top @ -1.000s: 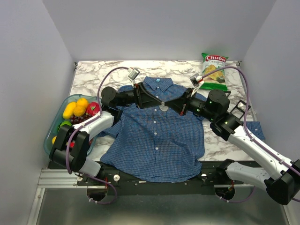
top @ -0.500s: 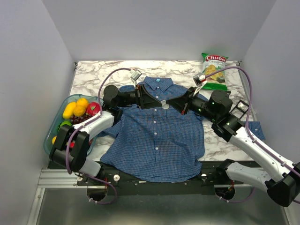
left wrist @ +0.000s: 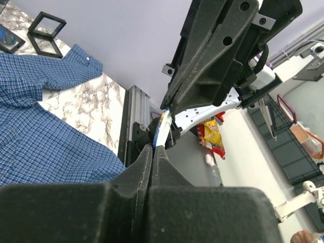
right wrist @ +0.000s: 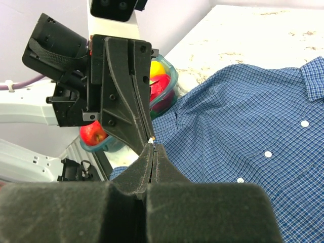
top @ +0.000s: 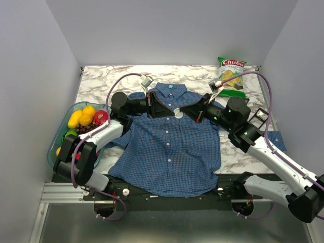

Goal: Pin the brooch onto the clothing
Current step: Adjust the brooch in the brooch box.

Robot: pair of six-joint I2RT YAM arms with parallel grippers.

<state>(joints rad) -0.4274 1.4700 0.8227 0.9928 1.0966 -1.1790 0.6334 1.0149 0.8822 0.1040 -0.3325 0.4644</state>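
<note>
The brooch (top: pixel 178 113), a small pale disc, sits just above the middle of the top view, raised over the chest of the shirt (top: pixel 169 152) just below the collar; the blue checked shirt lies spread flat, buttoned front up, filling the centre of the marble table (top: pixel 101 81); the left gripper (top: pixel 172 112) reaches in from the left and the right gripper (top: pixel 184 114) from the right, their tips meeting at the brooch; in the left wrist view the disc (left wrist: pixel 161 130) shows edge-on, its lower edge pinched between the left fingers, which are pressed together, its upper edge at the right gripper's tip; the right jaws are likewise closed tight on it; a bowl of fruit (top: pixel 52 144) stands at the left edge; a bag of chips (top: pixel 231 77) lies at the upper right.
</note>
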